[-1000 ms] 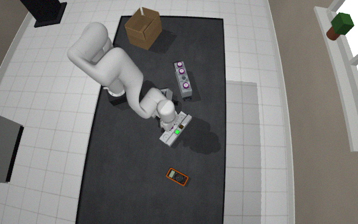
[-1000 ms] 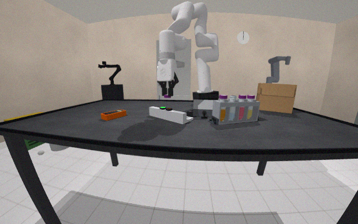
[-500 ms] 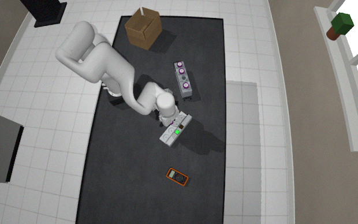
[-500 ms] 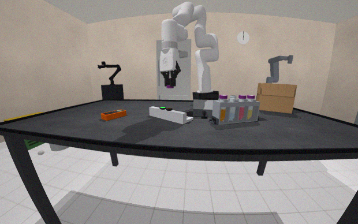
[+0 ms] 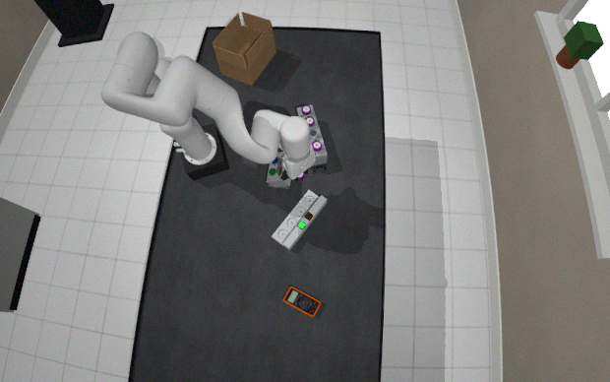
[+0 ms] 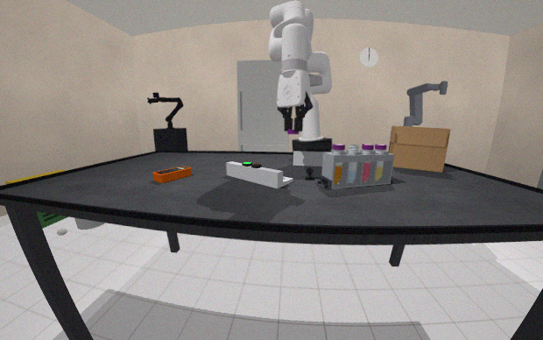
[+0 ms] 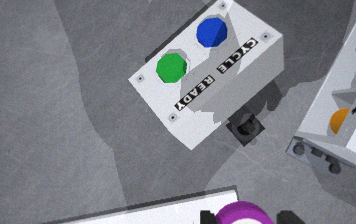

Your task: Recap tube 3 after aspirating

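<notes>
Exterior view: we see the arm raised above mid-table, gripper (image 6: 294, 126) pinching the purple cap (image 6: 292, 131) of tube 3, presumably carried clear of obstacles. The decapping station (image 6: 356, 173) sits right of centre, near the front edge, one tube uncapped. The cap tray (image 6: 256, 173) shows its green lamp (image 6: 247, 164) lit, so recapping seems due.

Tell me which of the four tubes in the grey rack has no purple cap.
The pale-blue-liquid tube, second from left in the exterior view; its purple cap is in the gripper.

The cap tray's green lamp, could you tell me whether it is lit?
Yes, the green lamp on the cap tray glows bright green in the top view.
</notes>
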Controlling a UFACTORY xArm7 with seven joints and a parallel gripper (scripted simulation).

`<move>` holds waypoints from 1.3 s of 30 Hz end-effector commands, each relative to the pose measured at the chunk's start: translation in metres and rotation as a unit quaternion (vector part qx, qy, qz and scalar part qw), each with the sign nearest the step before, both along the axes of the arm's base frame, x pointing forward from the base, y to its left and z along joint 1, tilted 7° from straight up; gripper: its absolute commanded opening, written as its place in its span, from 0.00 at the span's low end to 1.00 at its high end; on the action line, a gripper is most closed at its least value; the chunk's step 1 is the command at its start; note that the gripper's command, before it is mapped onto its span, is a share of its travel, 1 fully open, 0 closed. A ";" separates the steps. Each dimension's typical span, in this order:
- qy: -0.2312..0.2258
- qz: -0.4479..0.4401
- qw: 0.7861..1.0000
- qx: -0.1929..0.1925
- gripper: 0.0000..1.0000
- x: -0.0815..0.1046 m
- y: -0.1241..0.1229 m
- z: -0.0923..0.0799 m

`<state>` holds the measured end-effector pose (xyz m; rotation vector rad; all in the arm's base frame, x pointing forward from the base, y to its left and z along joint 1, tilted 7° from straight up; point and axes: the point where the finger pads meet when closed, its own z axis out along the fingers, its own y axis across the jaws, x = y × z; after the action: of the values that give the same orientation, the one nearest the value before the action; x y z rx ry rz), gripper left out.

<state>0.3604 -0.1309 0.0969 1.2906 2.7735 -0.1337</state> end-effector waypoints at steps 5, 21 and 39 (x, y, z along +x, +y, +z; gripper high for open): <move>-0.002 0.001 1.000 -0.002 0.00 0.020 0.059 -0.005; -0.002 0.001 1.000 -0.001 0.00 0.053 0.171 -0.017; -0.002 0.001 1.000 -0.001 0.00 0.055 0.171 -0.042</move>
<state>0.4129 0.0403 0.0584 1.2894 2.7735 -0.1402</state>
